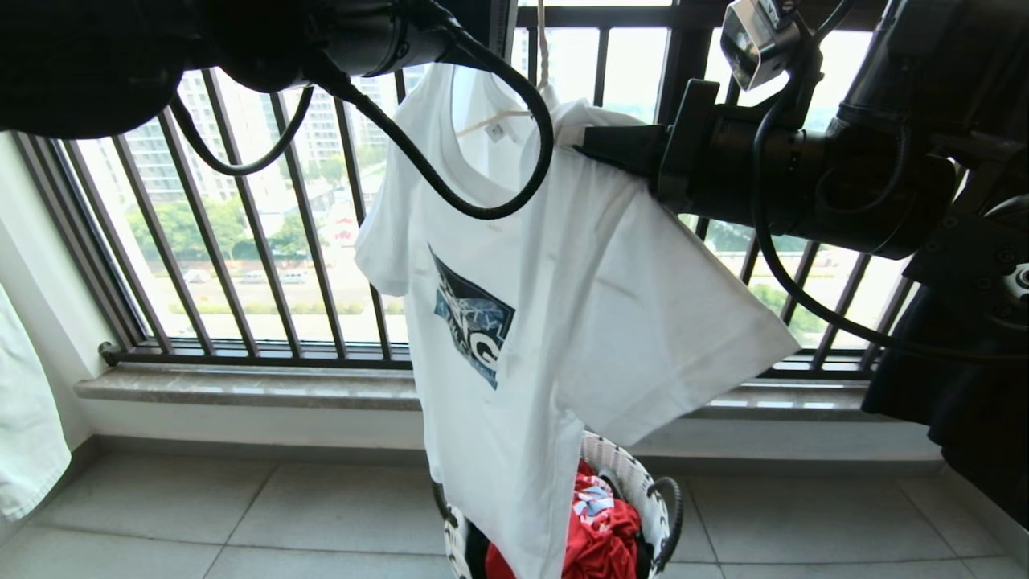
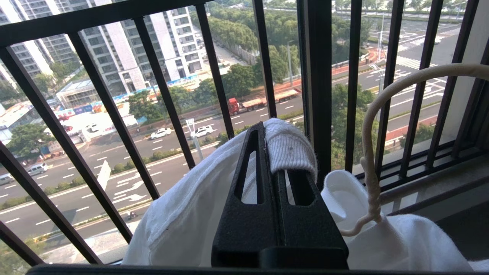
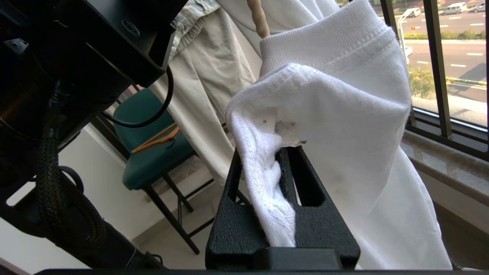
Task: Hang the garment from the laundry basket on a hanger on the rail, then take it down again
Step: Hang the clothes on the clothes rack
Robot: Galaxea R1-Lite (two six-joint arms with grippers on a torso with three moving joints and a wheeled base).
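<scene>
Both grippers pinch the T-shirt: left gripper (image 2: pixel 269 131) clamped on the neckband, right gripper (image 3: pixel 277 151) on the shoulder fabric beside it, likely spreading the collar around the hanger (image 1: pixel 514 117). T-shirt (image 1: pixel 563 322) hangs before the window bars (image 1: pixel 241 265), above the laundry basket (image 1: pixel 643 482); rail not visible.

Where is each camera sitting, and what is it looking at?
Head view: up high, facing the window bars; white graphic T-shirt, white woven basket, both black arms.
Left wrist view: behind the left gripper, shut on the T-shirt, facing the street; cream hanger.
Right wrist view: behind the right gripper, pinching the T-shirt.
All three share the T-shirt.
</scene>
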